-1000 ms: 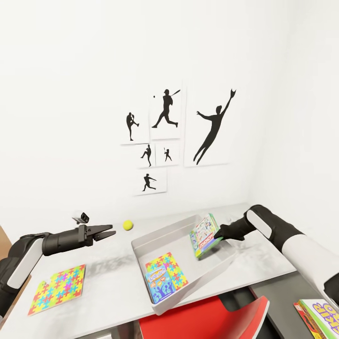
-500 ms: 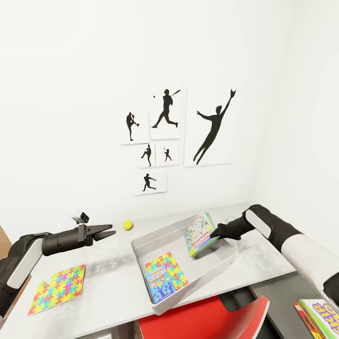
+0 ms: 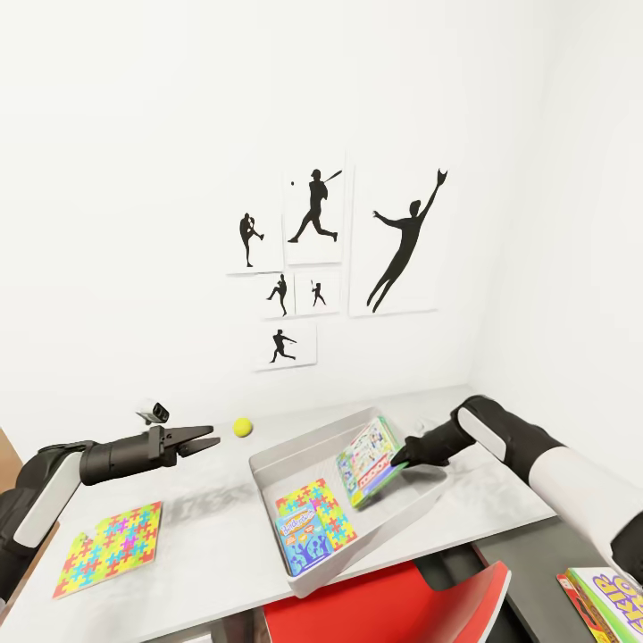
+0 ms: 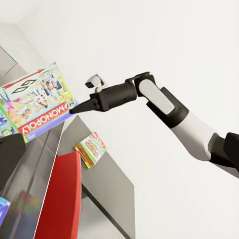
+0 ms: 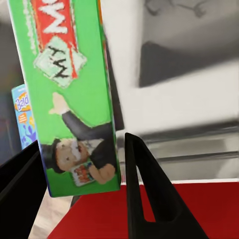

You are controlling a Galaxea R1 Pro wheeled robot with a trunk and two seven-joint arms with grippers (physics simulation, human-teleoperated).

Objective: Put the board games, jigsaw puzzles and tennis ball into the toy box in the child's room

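The grey toy box sits tilted on the table, with a colourful jigsaw puzzle box lying inside it. My right gripper is shut on the edge of the green Monopoly board game, holding it slanted over the box's far-right part. The right wrist view shows the game between my fingers. My left gripper hovers open above the table, empty. A yellow tennis ball rests just beyond it. A second jigsaw puzzle lies flat at the table's front left.
A red chair is tucked under the table's front edge. Another board game lies at the lower right, off the table. A small grey camera sits on my left wrist. Baseball silhouettes hang on the white wall.
My right gripper has carried the Monopoly game leftward and lower, deeper over the toy box. The left arm has stayed still.
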